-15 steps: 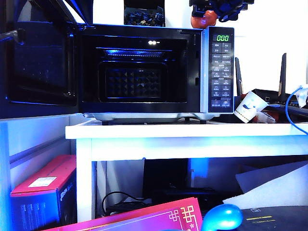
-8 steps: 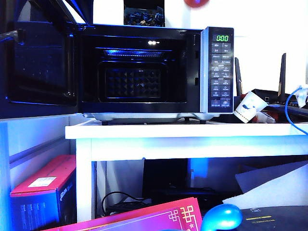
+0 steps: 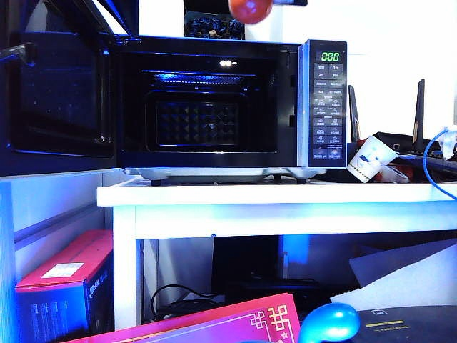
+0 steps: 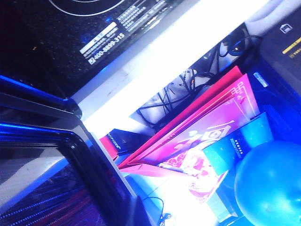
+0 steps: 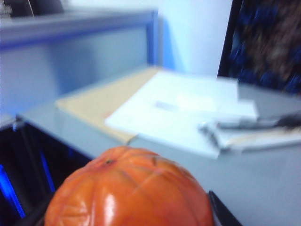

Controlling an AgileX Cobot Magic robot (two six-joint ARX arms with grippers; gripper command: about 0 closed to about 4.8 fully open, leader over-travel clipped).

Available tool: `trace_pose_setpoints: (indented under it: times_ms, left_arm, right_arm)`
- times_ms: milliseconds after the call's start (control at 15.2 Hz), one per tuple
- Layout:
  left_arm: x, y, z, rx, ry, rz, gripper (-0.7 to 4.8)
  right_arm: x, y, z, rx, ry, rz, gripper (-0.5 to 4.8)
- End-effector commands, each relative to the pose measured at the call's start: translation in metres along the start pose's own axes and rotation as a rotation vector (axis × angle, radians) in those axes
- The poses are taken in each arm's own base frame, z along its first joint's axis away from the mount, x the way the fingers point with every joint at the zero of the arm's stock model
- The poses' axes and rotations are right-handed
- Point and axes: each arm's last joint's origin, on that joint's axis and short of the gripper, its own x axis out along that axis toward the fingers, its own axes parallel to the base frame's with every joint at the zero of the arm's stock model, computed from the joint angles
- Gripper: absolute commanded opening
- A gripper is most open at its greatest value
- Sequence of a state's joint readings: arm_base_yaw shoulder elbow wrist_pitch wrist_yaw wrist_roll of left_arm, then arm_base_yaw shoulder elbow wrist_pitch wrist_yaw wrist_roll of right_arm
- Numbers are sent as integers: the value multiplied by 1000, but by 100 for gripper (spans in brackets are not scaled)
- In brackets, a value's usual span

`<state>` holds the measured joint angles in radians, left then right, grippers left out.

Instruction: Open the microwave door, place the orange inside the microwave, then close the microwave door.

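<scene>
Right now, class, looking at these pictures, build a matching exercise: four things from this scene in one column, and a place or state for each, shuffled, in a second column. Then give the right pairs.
Column one:
1. glossy black glass microwave door
2. small round orange fruit
3. white paper cup with blue marks
4. green digital display

Column two:
A. tipped over beside the microwave's button panel
B. swung open to the left
C. reads 0:00
D. held by the right gripper above the microwave's top

Pairs: 1-B, 2-D, 3-A, 4-C
</scene>
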<state>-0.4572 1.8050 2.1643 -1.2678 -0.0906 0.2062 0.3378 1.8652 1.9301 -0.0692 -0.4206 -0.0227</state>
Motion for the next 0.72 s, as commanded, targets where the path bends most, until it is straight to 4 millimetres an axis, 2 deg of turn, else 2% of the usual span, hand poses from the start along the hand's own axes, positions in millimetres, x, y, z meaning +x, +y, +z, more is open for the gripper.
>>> trace_pose_setpoints:
  times_ms: [66,725]
  left_arm:
    - [-4,1,0,-2,-15,6,-5]
    - [-4,0,0,3,-7,4,-5]
  right_arm:
    - [11,5,-11,3,25,25,175]
    - [68,11,-90,61,162,103,175]
